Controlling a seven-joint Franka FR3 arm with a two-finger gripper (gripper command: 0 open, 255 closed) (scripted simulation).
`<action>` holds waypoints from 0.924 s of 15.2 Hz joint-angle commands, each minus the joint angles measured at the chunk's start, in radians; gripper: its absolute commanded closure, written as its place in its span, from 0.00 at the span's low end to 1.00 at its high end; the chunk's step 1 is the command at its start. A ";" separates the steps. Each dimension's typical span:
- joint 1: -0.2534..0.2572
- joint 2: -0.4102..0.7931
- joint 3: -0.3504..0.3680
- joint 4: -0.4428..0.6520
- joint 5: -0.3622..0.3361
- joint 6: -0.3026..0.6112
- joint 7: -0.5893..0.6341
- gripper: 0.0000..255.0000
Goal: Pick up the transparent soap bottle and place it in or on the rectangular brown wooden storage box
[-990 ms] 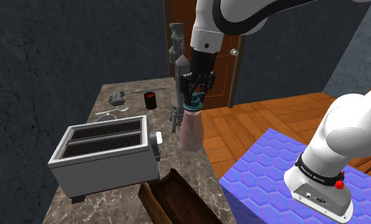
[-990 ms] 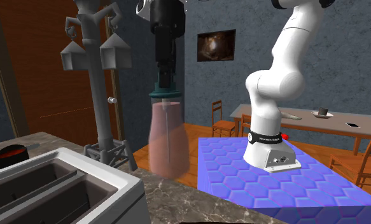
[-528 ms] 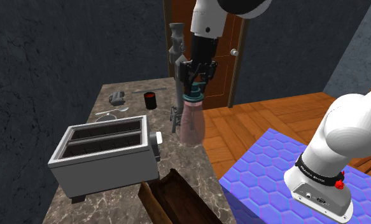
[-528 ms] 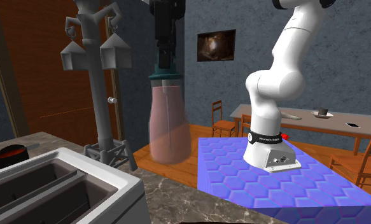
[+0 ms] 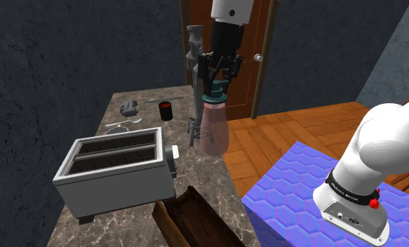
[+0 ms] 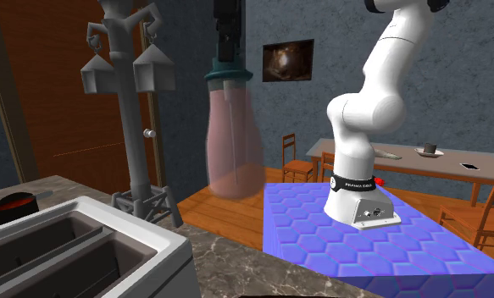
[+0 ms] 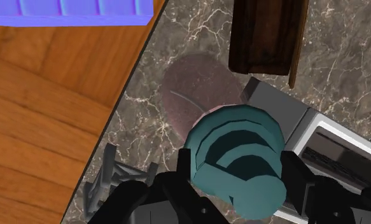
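Currently gripping the pinkish, see-through soap bottle by its teal cap with clenched jaws. Hanging in the air above the marbled counter near its edge, beside the grey toaster, apart from the dark brown storage box.

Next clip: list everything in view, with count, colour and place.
brown marbled counter: one, middle.
translucent pinkish soap bottle, teal cap: one, hanging above the counter.
rectangular dark brown wooden box: one, counter's near end.
boxy grey toaster: one, beside the box.
tall grey branched stand: one, near the bottle.
small dark cup: one, red inside, counter's far end.
blue hexagon-patterned stand: one, shoulder view's lower right.
black two-finger gripper: one, shut on the bottle's cap.
white arm: one.
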State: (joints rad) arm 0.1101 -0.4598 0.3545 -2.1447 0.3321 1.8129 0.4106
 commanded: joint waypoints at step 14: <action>0.106 -0.106 0.214 0.105 0.092 -0.110 0.335 1.00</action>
State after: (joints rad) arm 0.2087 -0.5545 0.5586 -2.0466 0.4168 1.7141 0.7238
